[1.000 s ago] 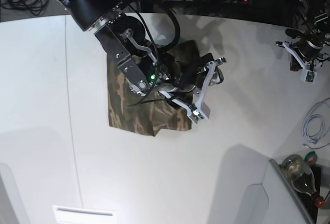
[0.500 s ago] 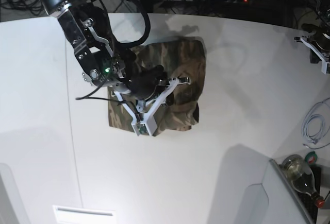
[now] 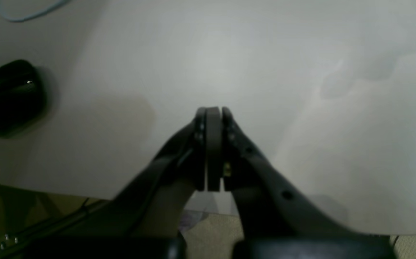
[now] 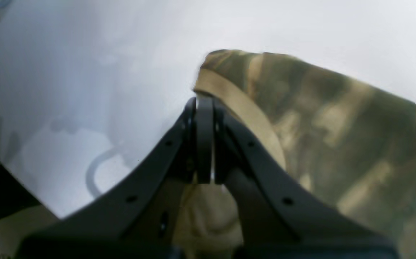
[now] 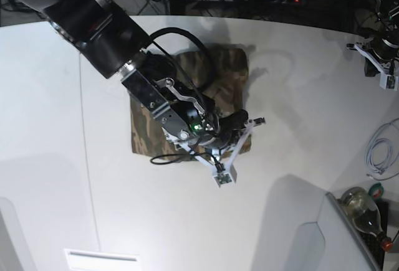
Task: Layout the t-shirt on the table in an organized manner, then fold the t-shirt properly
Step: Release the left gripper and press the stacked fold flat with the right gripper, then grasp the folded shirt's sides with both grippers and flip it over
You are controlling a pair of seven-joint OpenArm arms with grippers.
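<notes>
Camouflage cloth of the t-shirt (image 4: 319, 126) lies folded on the table (image 5: 299, 96), just right of your right gripper (image 4: 204, 102), whose jaws are closed, apparently empty. Press along the tan neckband (image 4: 236, 104) to flatten it; the left gripper (image 3: 213, 109), closed on nothing, waits well away.

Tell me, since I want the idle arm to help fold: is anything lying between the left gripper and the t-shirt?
Nothing visible. In the base view only bare white table separates the left gripper, shut at the far right edge, from the t-shirt. The right arm does hang over the shirt, with the right gripper shut at its tan edge.
</notes>
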